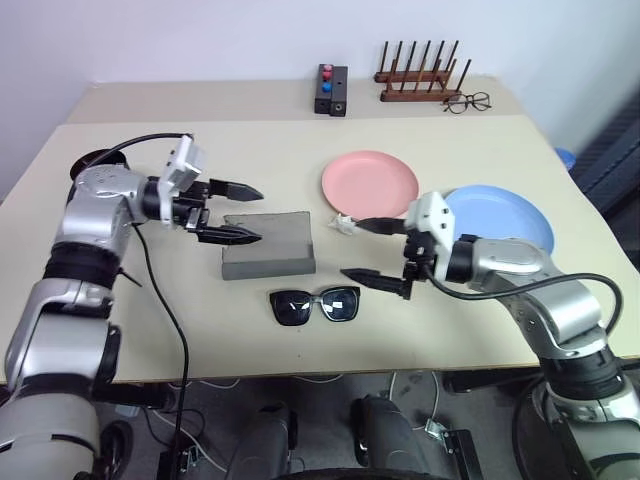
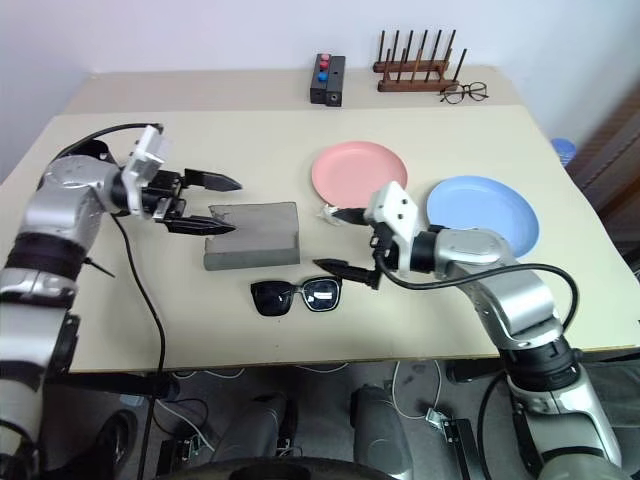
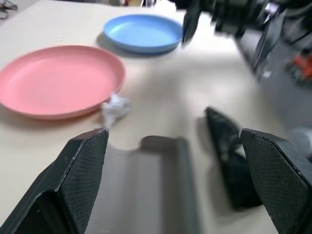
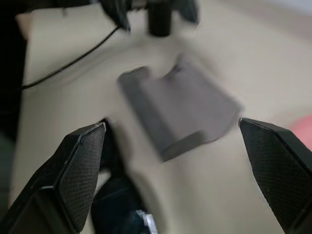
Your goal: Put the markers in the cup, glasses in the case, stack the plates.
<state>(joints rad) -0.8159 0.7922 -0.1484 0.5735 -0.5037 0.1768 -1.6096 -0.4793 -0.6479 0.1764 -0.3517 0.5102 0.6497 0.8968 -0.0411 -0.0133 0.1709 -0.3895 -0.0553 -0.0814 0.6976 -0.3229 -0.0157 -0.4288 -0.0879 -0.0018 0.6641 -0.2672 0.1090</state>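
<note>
The left tool hung over the far-left corner of the grey case, its two black fingers spread wide and holding nothing. The right tool was wide too and empty, just to the right of the black sunglasses. The sunglasses lay on the table in front of the case, near it. The pink plate and the blue plate sat side by side — not stacked. A small white crumpled bit lay by the pink plate's near rim. Thin-rimmed spectacles rested far back, beside a wooden rack.
</note>
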